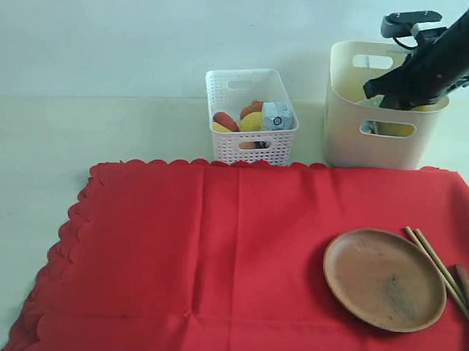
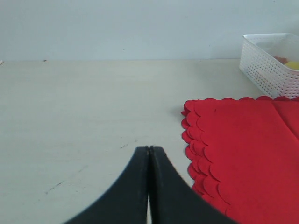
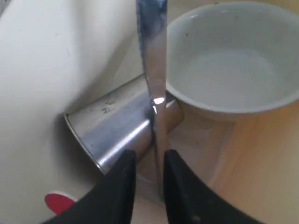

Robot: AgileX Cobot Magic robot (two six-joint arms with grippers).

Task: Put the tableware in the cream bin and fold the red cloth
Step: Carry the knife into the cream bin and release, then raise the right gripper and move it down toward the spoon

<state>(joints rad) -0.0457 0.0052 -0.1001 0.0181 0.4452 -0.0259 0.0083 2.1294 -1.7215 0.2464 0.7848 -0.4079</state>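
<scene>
tableware, metal knife [image 3: 152, 46] first: its flat shiny blade stands upright in the gap between the right gripper [image 3: 149, 154] fingers. fingers parted a little, gap wider than the blade, blade close against one finger; no clear pinch on it.
- right gripper is down inside the cream bin [image 1: 377, 148]; in the exterior view only the dark arm shows over the rim.
- just behind the blade: small steel cup [image 3: 117, 123], on its side, mouth toward the bin wall [image 3: 46, 56].
- beside the cup, touching or nearly so: pale bowl [image 3: 233, 60], upright, empty.
- bin stands on the table [image 1: 48, 134] just past the far edge of the red cloth [image 1: 215, 253], right side.
- on the cloth, right front: brown plate [image 1: 382, 278], flat. wooden chopsticks [image 1: 438, 261] lie along its right rim. a brown utensil [image 1: 465, 283] beyond them, cut by the frame edge, kind unclear.
- cloth spread flat, unfolded, crease lines showing.
- white lattice basket [image 1: 252, 149] left of the bin, food and a small carton [image 1: 275, 115] in it.
- left gripper [image 2: 149, 149]: fingers pressed together, holding nothing, over bare table beside the cloth's scalloped edge [image 2: 191, 140].
</scene>
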